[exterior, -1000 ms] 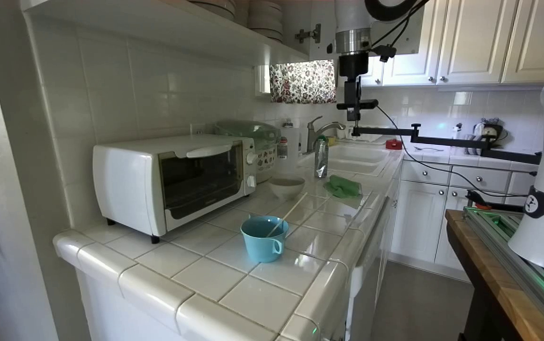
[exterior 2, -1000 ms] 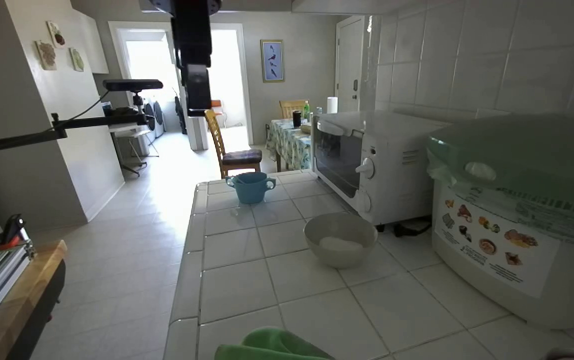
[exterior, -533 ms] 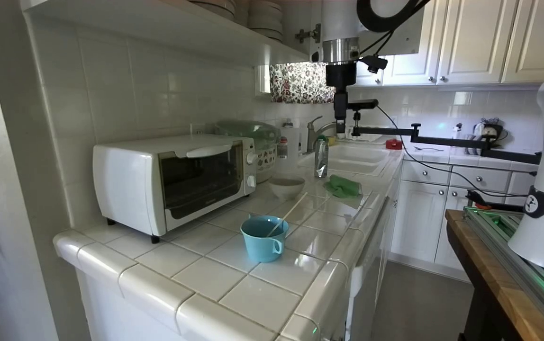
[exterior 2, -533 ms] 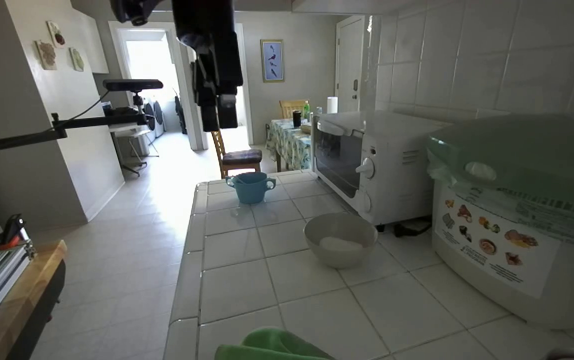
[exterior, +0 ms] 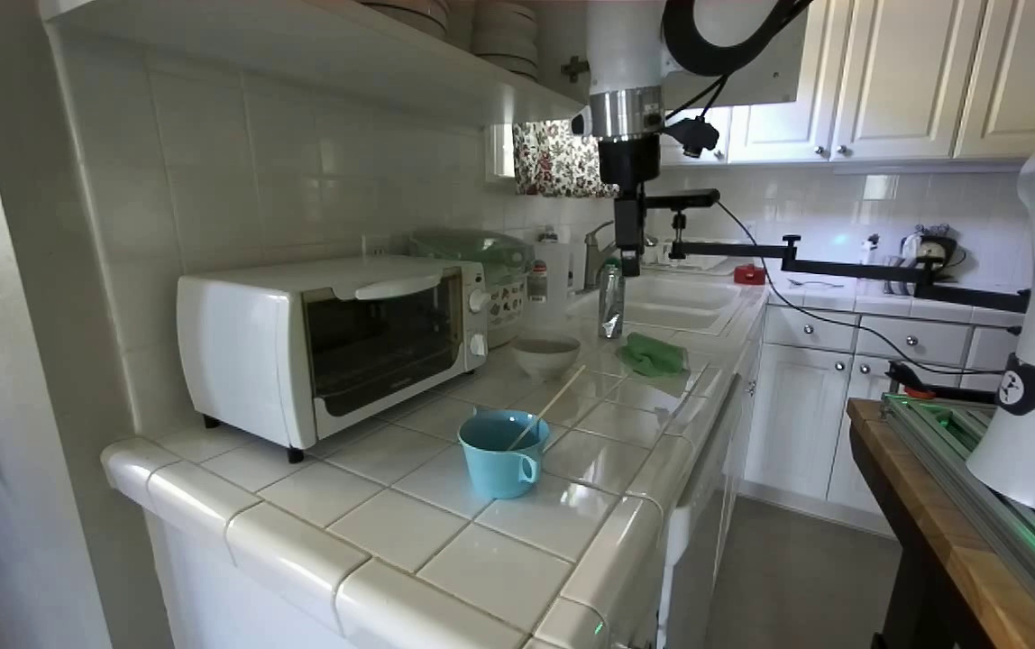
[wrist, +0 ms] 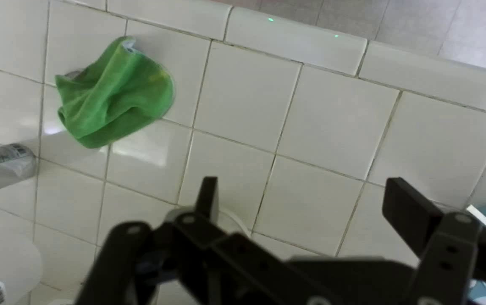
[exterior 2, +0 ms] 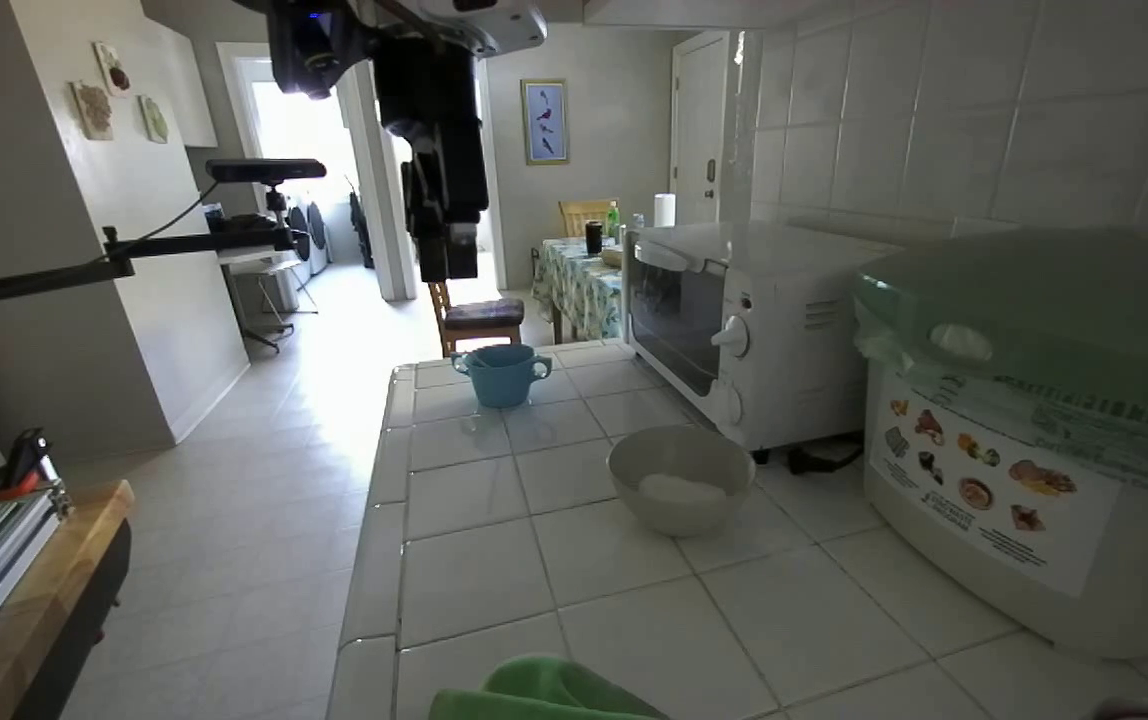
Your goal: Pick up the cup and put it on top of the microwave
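Glossy round teal-blue cup [exterior: 495, 466], in front of white boxy oven [exterior: 337, 351], lies below black two-fingered gripper [wrist: 301, 195], toward the side away from the oven's knob end. Jaws apart.

I have my black gripper [exterior: 630, 263] well apart from the round teal-blue cup [exterior: 492, 470] holding a thin, probably wooden stick [exterior: 548, 407].

Gloss, Glass and Grain

We see gloss on the smooth teal cup [exterior: 499, 473] and shine on the surface [exterior: 499, 577], glazed tile by its look. The toaster oven [exterior: 233, 351] is smooth outside, with a glass door [exterior: 384, 338]. The green cloth [wrist: 114, 95] looks matt; the workbench edge [exterior: 938, 518], grained wood. The faucet [exterior: 591, 260] looks metal, the claw [wrist: 302, 197] matt to us.
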